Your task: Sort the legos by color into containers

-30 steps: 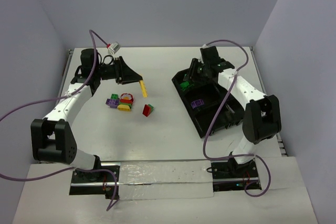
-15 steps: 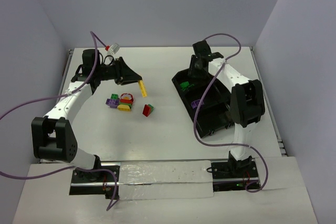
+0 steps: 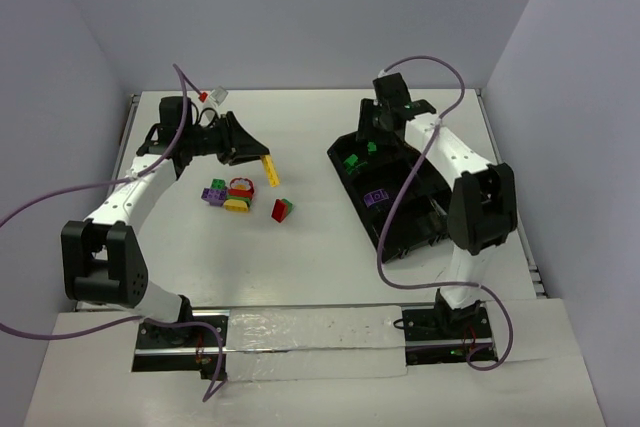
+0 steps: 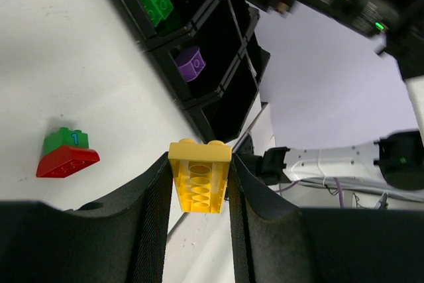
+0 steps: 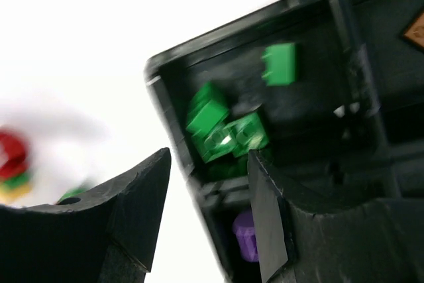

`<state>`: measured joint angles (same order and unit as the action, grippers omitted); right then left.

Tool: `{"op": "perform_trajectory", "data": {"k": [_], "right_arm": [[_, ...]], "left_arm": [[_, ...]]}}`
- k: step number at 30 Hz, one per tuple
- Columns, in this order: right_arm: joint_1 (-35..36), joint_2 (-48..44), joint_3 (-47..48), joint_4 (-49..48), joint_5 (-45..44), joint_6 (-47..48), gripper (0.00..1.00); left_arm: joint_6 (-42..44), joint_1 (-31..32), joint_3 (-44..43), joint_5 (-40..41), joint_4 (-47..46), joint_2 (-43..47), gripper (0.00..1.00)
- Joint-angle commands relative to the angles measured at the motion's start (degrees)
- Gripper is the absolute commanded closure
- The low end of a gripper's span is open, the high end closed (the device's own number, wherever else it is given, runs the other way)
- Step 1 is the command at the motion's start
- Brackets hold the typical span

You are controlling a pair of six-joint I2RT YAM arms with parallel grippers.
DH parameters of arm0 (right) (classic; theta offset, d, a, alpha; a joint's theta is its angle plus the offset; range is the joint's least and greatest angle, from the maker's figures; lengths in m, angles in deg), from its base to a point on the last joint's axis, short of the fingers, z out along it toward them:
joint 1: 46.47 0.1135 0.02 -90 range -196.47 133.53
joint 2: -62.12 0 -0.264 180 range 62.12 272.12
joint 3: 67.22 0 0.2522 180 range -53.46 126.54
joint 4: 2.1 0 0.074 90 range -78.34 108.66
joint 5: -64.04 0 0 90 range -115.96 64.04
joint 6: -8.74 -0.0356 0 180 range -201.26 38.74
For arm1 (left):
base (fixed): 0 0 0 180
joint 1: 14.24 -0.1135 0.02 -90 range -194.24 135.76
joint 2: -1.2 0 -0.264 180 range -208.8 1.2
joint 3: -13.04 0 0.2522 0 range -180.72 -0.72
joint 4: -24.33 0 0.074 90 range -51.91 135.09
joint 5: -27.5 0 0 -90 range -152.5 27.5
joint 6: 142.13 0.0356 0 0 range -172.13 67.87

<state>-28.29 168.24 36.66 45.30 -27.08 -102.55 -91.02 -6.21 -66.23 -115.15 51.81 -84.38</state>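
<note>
Yellow plastic shows between the fingers of the left pincer (image 4: 199, 160): a long yellow brick (image 4: 199, 177) is clamped by its two sides, with its hollow underside turned to the wrist camera. The pincer is closed only as far as the brick's width allows. In the top view it sits over the far left part of the white bench (image 3: 300, 127), just beyond a small cluster of loose bricks (image 3: 232, 195) in purple, red and yellow. A red wedge with a green brick on it (image 3: 282, 210) lies slightly apart, on the side of the cluster nearer the tray.

On the right half of the bench lies the black tray (image 3: 358, 209), set at an angle. Its far compartment holds several green bricks (image 5: 218, 127), and the next compartment towards the arms holds one purple brick (image 5: 246, 233).

The right pincer (image 5: 209, 157) hangs above the tray's far end. Its fingers are partly open with nothing between them, and the green bricks show through the gap. The right wrist picture is blurred, so finer detail of those bricks cannot be made out.
</note>
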Motion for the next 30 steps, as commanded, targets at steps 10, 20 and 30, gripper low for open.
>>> {"op": "perform_trajectory", "data": {"k": [10, 20, 30], "right_arm": [[22.20, -10.34, -0.80, -8.75, 5.53, 6.72, 0.38], [26.07, -10.25, -1.49, -12.57, 10.41, 5.26, 0.37], [27.44, -5.09, 2.53, -12.38, 12.89, 3.43, 0.37]], "left_arm": [[-4.92, -0.30, -0.42, 9.48, 2.39, 1.14, 1.00], [-7.02, -0.32, 0.30, 11.76, 1.46, 1.71, 1.00], [-7.35, -0.37, 0.66, 13.28, 1.83, 3.24, 1.00]]}}
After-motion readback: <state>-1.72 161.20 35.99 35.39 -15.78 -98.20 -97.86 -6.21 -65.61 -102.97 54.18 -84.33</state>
